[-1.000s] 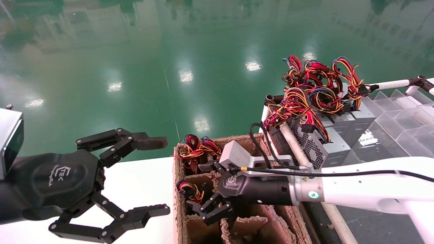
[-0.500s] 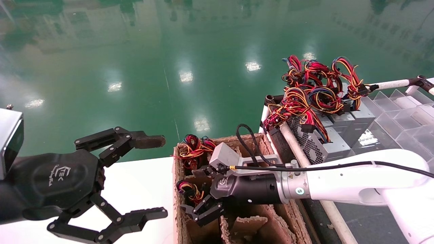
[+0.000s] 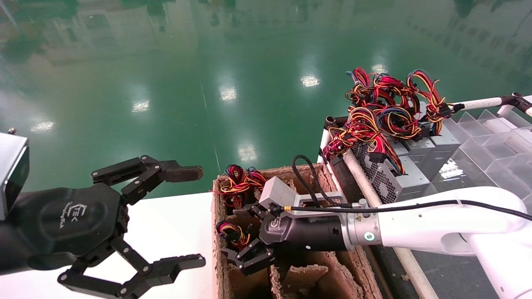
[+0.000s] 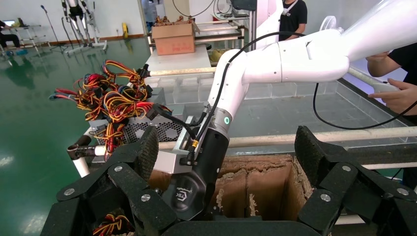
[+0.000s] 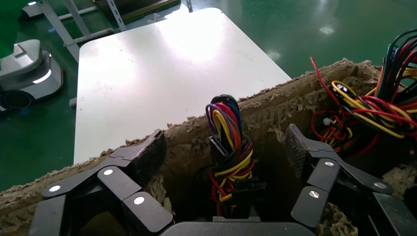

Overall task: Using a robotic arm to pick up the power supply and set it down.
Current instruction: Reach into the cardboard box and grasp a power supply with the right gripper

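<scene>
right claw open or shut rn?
Open. The right claw hangs over a cell of the cardboard box; its fingers stand apart either side of the wire bundle, not clamped on it.

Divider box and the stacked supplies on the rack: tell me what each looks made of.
The divider box looks like raw brown cardboard or pulp board: matte, with ragged, fibrous torn edges. The stacked supplies look like bare sheet metal, dull silver-grey, one side perforated with vent holes. Their wires seem plastic-coated, in glossy red, yellow and black.
</scene>
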{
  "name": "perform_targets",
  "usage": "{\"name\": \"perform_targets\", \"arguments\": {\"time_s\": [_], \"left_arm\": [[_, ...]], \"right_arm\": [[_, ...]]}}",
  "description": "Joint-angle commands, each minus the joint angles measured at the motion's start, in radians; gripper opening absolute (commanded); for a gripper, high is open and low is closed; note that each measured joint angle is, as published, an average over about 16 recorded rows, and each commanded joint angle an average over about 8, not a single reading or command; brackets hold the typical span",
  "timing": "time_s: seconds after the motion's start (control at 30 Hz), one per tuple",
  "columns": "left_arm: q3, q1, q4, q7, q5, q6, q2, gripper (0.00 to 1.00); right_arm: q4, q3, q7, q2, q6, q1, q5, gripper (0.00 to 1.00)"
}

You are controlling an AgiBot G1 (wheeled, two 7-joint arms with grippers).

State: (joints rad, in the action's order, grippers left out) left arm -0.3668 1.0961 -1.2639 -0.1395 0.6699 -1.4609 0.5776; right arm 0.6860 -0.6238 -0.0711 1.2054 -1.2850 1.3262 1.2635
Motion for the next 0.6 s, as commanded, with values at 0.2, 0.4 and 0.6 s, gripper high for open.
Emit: {"name": "perform_targets", "arguments": {"time_s": [0.2, 0.4, 0.6], "left_arm": [[0.0, 0.0, 0.0, 0.0, 0.0, 0.0, 0.0, 1.0], [0.0, 0.0, 0.0, 0.0, 0.0, 0.0, 0.0, 1.0], [0.0, 0.0, 0.0, 0.0, 0.0, 0.0, 0.0, 1.0]], "right_arm": [[0.004, 0.003, 0.012, -0.005, 0.005, -0.005, -0.001, 0.0], [0.006, 0.006, 0.014, -0.006, 0.004, -0.008, -0.006, 0.0], [0.003, 0.006, 0.012, 0.0, 0.007, -0.007, -0.006, 0.0]]}}
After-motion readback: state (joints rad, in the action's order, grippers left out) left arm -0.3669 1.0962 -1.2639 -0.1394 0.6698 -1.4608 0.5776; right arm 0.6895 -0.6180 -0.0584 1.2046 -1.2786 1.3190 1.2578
